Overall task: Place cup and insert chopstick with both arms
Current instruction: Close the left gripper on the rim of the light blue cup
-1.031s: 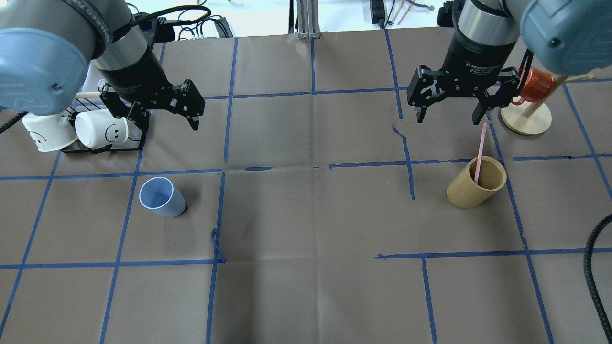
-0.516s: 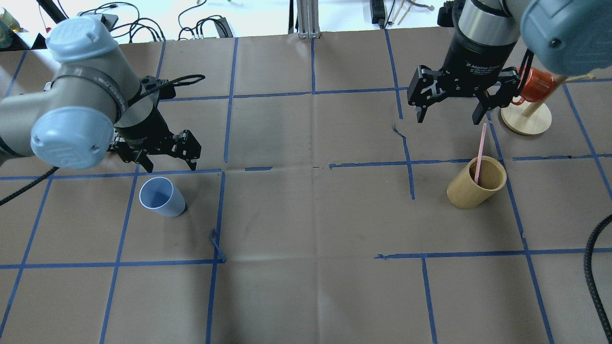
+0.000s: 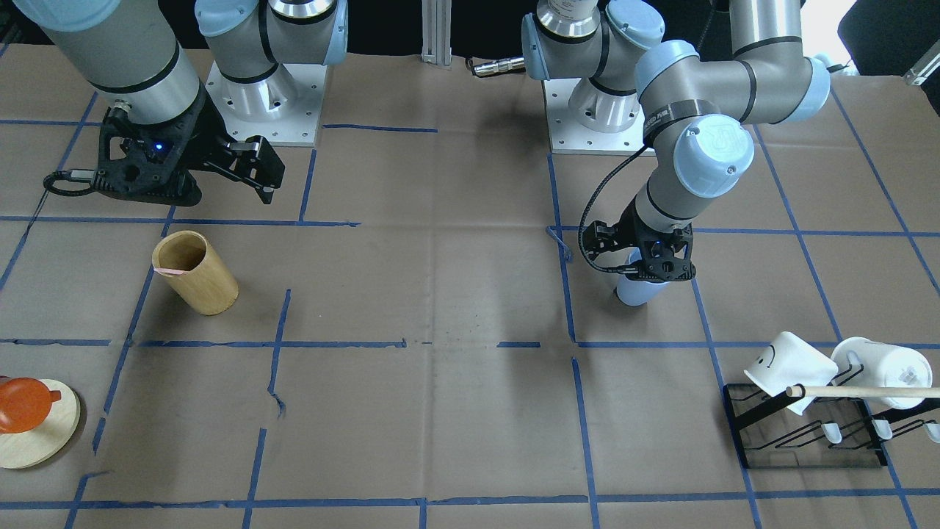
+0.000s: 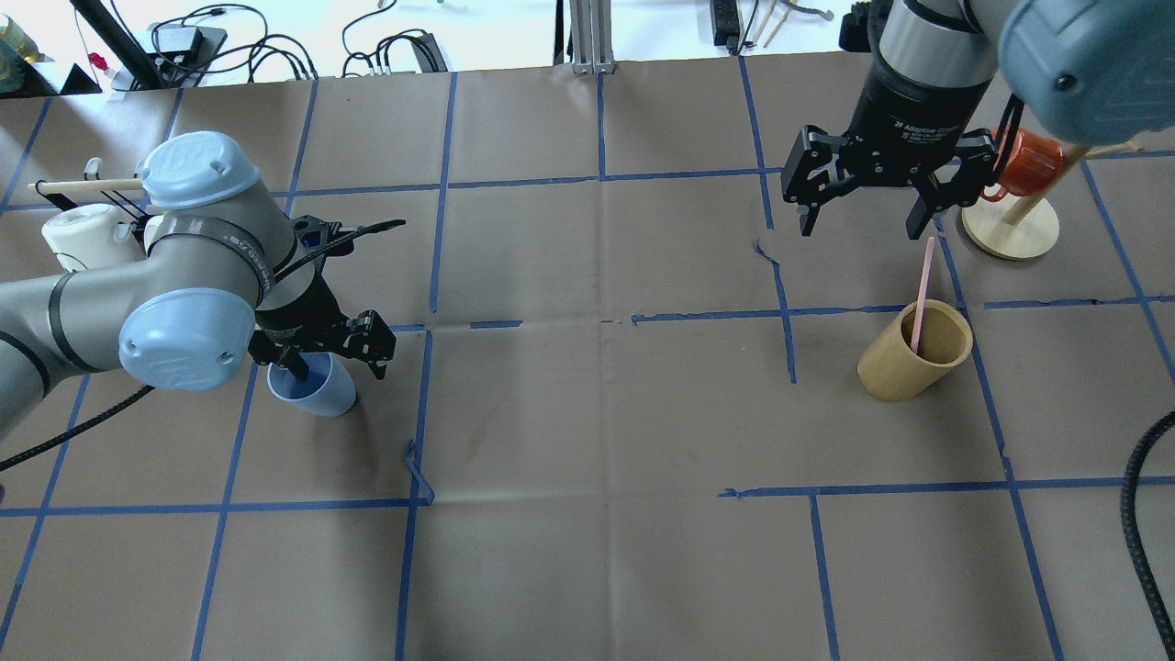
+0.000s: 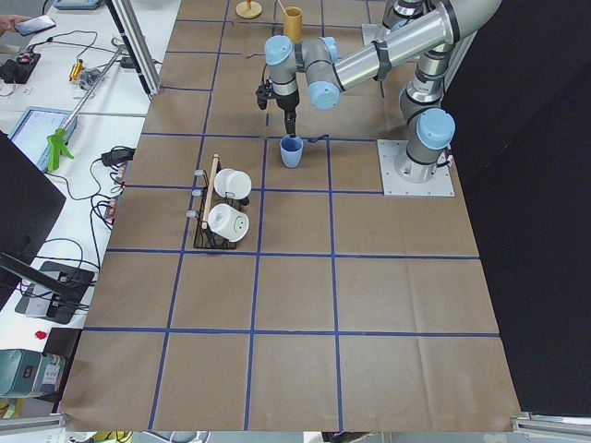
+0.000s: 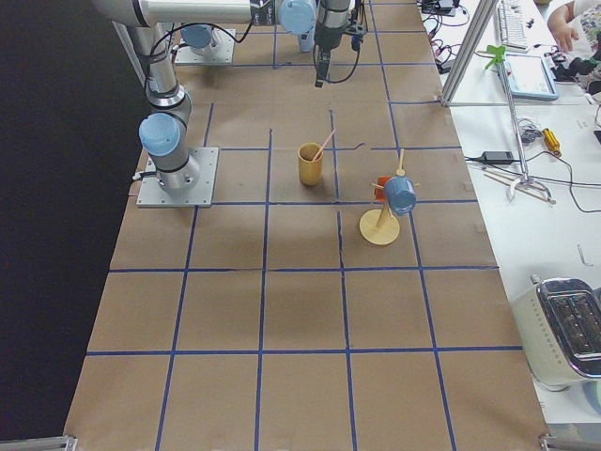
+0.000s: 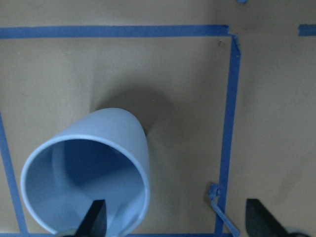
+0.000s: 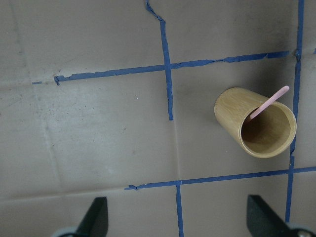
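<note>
The light blue cup (image 4: 317,390) stands upright on the left part of the table. My left gripper (image 4: 338,360) is open and low over it, with one finger above the cup's opening and the other above the rim to its right. The left wrist view shows the cup (image 7: 89,168) and the finger (image 7: 96,217) above it. It also shows in the front view (image 3: 636,291) and the exterior left view (image 5: 292,151). My right gripper (image 4: 863,223) is open and empty, above and behind the tan wooden holder (image 4: 915,353). A pink chopstick (image 4: 923,289) leans in the holder (image 8: 256,123).
A black rack with white mugs (image 3: 797,367) and a wooden dowel (image 3: 859,391) stands at the far left. An orange mug (image 4: 1033,161) hangs on a wooden stand (image 4: 1010,229) at the far right. A black cable (image 4: 1138,523) lies at the right edge.
My left arm has swung from the mug rack toward the blue cup and come down, so one finger is now just above its opening. The right arm, holder and chopstick have not moved.
</note>
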Robot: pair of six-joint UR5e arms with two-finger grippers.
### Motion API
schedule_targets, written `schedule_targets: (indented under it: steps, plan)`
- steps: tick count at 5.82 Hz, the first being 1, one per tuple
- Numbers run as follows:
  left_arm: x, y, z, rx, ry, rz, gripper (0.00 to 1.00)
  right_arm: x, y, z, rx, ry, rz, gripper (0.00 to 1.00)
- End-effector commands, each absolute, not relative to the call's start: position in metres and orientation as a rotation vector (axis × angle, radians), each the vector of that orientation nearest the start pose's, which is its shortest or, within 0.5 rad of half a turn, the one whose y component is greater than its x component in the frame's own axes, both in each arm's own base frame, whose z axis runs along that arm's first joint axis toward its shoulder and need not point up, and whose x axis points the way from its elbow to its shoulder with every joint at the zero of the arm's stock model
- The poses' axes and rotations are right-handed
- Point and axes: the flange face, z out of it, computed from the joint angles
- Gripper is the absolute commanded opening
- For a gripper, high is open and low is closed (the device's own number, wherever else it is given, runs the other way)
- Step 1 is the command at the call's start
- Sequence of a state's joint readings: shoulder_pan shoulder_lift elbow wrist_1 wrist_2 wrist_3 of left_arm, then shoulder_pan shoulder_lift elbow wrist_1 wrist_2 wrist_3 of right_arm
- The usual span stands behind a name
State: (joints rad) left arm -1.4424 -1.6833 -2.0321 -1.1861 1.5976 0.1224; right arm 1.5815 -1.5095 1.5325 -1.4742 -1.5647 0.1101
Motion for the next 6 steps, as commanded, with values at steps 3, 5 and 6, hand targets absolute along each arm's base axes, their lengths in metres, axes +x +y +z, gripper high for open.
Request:
schedule_targets:
  steps: [3, 5, 6]
  plan:
    - [-0.067, -0.474, 0.241, -0.006, 3.127, 0.294, 0.05, 0.136, -0.505, 0.468, 0.147, 3.133, 0.181, 1.0]
    - [-0.068, -0.479, 0.255, -0.023, 3.119, 0.216, 0.0, 0.074, -0.522, 0.47, -0.003, 3.142, 0.129, 1.0]
    - [-0.08, -0.493, 0.273, -0.009, 3.119, 0.186, 0.0, 0.018, -0.525, 0.461, -0.033, 3.115, 0.141, 0.99]
